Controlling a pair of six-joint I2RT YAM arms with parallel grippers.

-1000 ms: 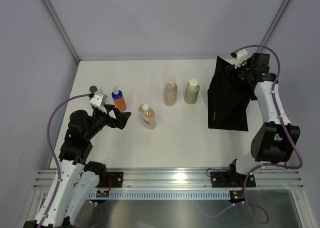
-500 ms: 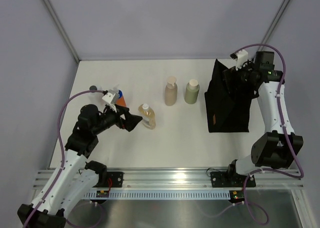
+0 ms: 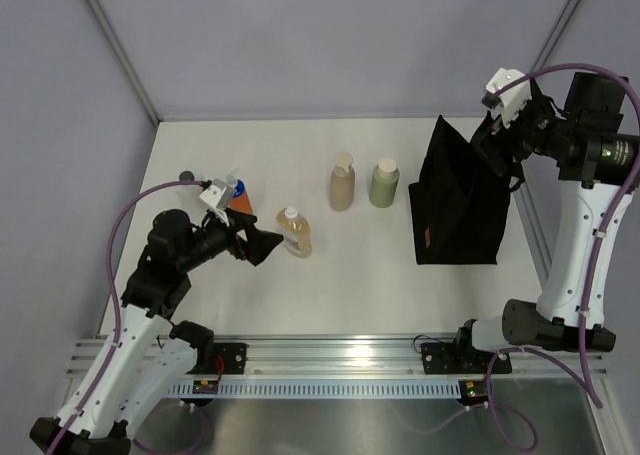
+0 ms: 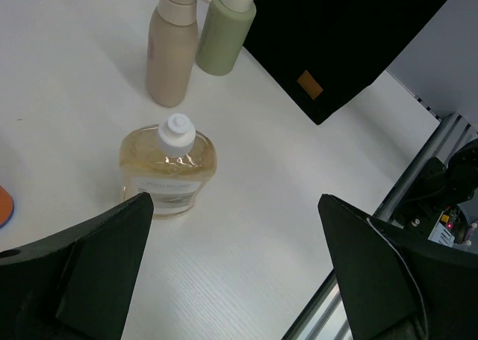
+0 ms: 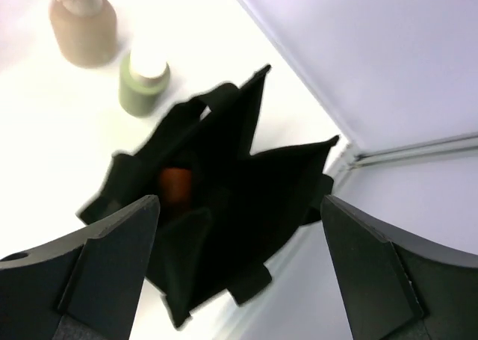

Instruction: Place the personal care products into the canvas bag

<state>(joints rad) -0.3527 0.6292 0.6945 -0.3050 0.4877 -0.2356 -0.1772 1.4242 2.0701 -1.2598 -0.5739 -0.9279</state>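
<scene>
Right gripper [image 3: 494, 143] spread above canvas bag [image 3: 455, 215]

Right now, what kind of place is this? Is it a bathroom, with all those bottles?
Probably a robot lab test booth, not a bathroom: a white table boxed in by plain grey panels, with a left arm and right arm bolted to a metal rail.

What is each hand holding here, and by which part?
Nothing. The left hand is open, short of the amber bottle; the right hand is open above the black bag.
</scene>
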